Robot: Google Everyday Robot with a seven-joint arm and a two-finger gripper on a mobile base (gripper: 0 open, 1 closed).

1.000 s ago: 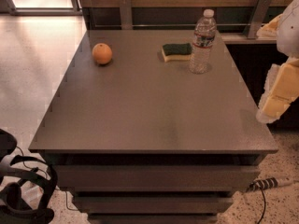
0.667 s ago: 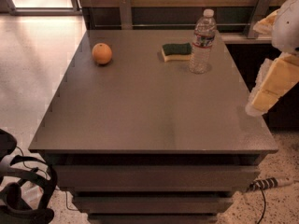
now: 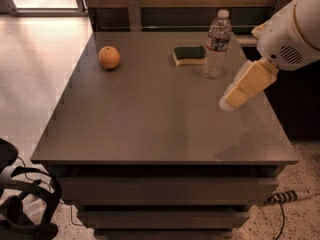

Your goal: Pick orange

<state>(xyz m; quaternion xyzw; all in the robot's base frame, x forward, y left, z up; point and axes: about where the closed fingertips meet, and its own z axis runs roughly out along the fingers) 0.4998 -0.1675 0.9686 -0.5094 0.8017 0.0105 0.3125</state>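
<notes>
Grey table [image 3: 150,129]: gripper [image 3: 229,101] hovers over right side, angled down-left, well apart from orange [image 3: 109,57]; grip state unclear.

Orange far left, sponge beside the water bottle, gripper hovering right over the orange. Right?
No. The camera view shows the gripper over the table's right side, well away from the orange. The sponge beside the water bottle is correct.

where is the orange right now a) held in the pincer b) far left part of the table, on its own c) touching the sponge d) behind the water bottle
b: the orange lies alone at the far left of the table. The sponge and water bottle are toward the right, and the pincer hovers over the right side, well apart from it.
</notes>
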